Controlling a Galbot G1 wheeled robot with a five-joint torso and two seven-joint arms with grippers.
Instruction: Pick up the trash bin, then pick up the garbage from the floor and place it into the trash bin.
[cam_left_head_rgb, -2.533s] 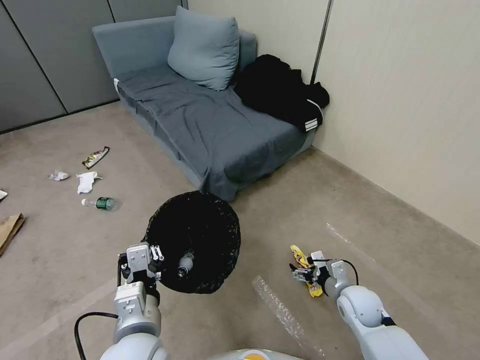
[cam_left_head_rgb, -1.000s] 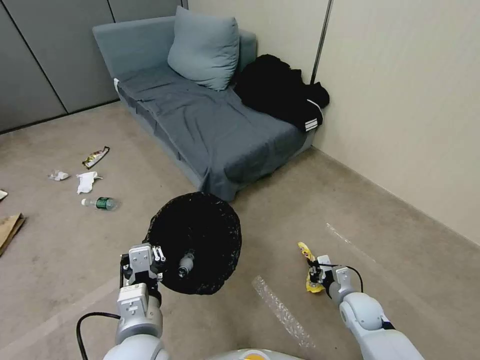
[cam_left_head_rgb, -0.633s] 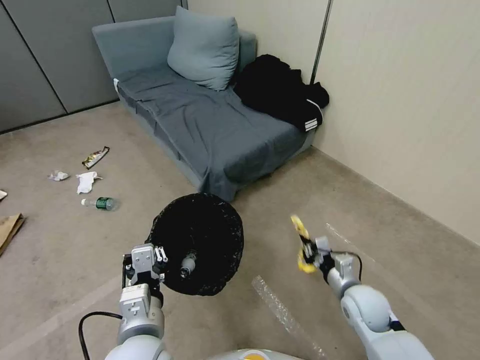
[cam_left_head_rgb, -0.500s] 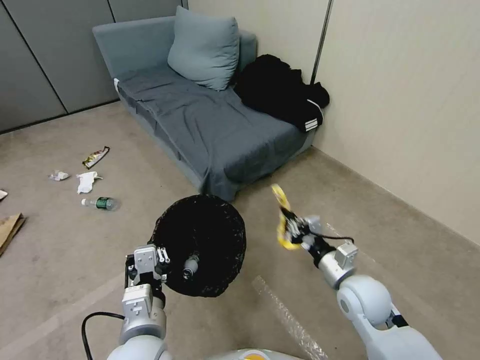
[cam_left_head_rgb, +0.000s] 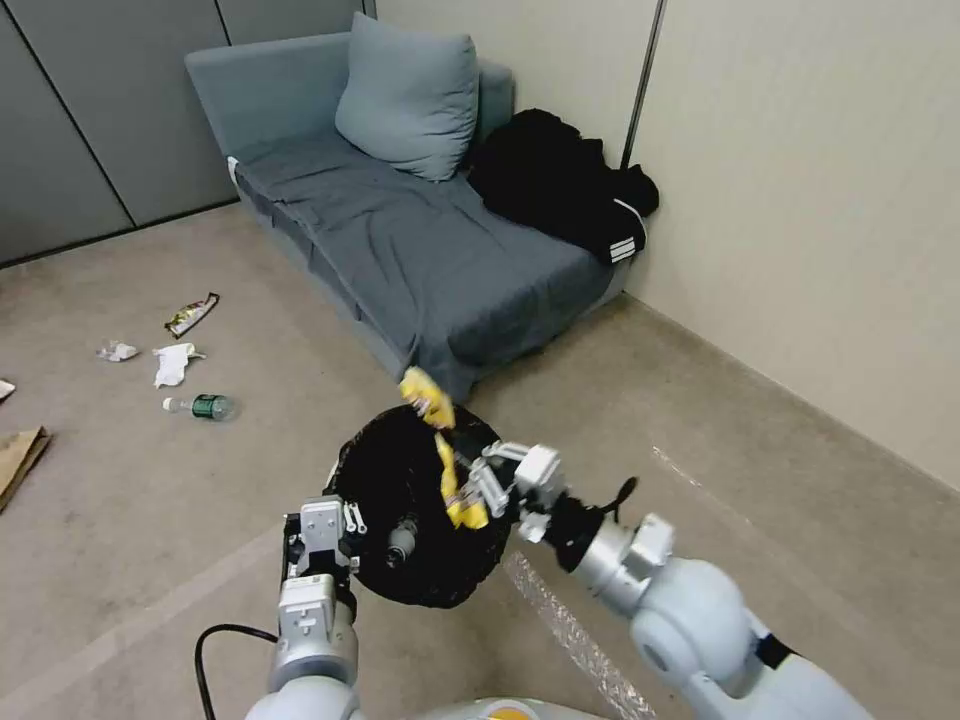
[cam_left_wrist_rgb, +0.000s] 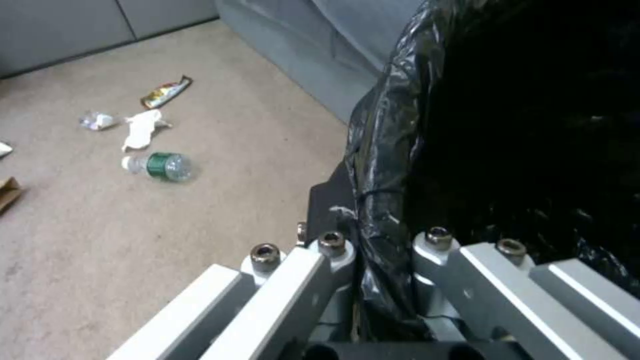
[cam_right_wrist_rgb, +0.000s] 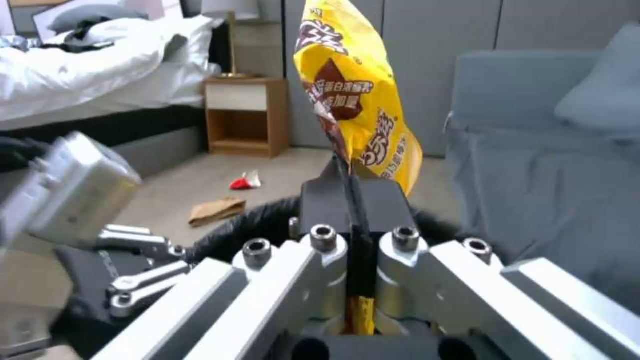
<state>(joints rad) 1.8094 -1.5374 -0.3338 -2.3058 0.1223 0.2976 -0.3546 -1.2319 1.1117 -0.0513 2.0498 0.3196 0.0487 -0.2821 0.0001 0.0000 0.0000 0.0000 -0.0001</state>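
The trash bin (cam_left_head_rgb: 420, 560), lined with a crinkly black bag (cam_left_wrist_rgb: 387, 165), hangs just above the floor. My left gripper (cam_left_head_rgb: 345, 522) is shut on its left rim, the liner pinched between its fingers (cam_left_wrist_rgb: 333, 245). My right gripper (cam_left_head_rgb: 478, 487) is over the bin's mouth, shut on a yellow snack wrapper (cam_left_head_rgb: 447, 470) that stands up from its fingertips (cam_right_wrist_rgb: 353, 100). A small bottle (cam_left_head_rgb: 400, 540) lies inside the bin. More garbage lies on the floor at far left: a green-labelled bottle (cam_left_head_rgb: 203, 406), white tissues (cam_left_head_rgb: 172, 362), a shiny wrapper (cam_left_head_rgb: 190, 314) and brown paper (cam_left_head_rgb: 18, 455).
A grey sofa (cam_left_head_rgb: 420, 250) with a cushion and a black clothing heap (cam_left_head_rgb: 560, 180) stands just beyond the bin. The wall (cam_left_head_rgb: 820, 220) runs along the right. A clear plastic strip (cam_left_head_rgb: 570, 630) lies on the floor near my base. A red-and-white carton (cam_right_wrist_rgb: 245, 181) lies near a nightstand.
My right gripper lifted the yellow wrapper off the floor and swung it left, over the bin's mouth. My left arm and the bin shifted slightly right.
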